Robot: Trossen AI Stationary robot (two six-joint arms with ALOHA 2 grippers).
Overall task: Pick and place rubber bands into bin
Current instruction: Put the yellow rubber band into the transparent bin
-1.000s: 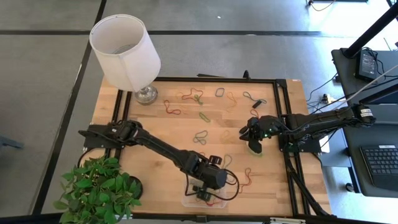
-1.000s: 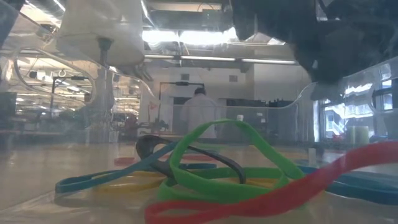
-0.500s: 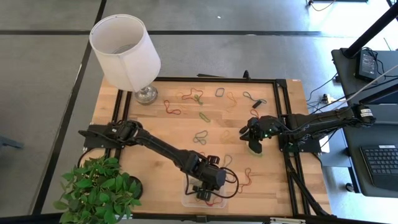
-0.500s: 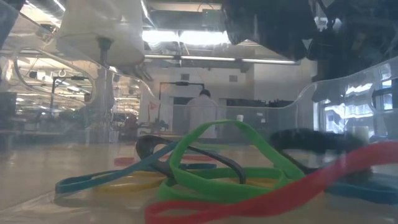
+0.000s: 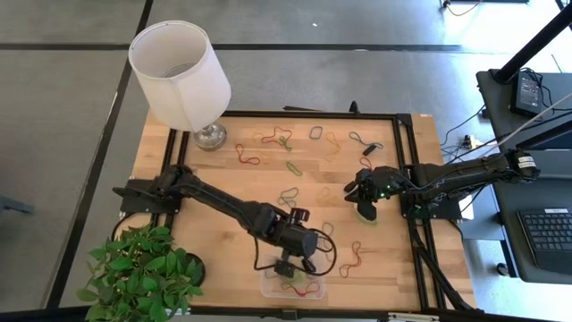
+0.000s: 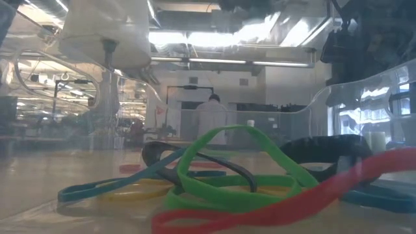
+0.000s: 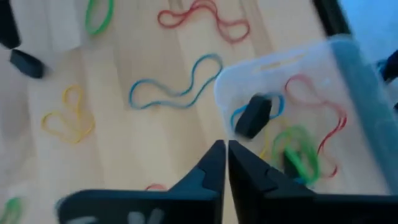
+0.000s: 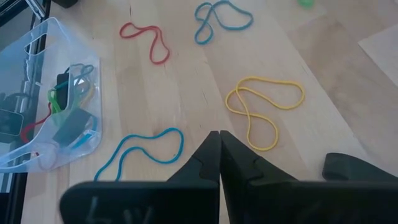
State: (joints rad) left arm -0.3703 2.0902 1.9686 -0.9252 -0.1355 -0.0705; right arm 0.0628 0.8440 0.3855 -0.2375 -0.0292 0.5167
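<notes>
Two arms work over the bench [image 5: 223,170]. One clear bin [image 5: 293,284] sits at the bench's near edge, its long axis running along that edge. Inside it the left wrist view shows a red loop [image 7: 323,118], a green one [image 7: 298,155], a blue one and a thick black band [image 7: 252,116]; an exact count of the tangle cannot be told. Roughly a dozen more rubber bands [image 5: 288,197] lie scattered flat on the wood, among them a blue loop [image 7: 174,87], a yellow one [image 7: 65,118] and a red one [image 7: 202,18].

Left gripper [image 5: 284,266] hangs over the bin's far rim, jaws pressed together and empty, with the black band beyond the tips inside the bin. Right gripper [image 5: 365,211] hovers low near the bench's right rail, jaws likewise closed on nothing; a yellow figure-eight band [image 8: 264,106] lies just ahead of it, its long axis slanting across the planks.
</notes>
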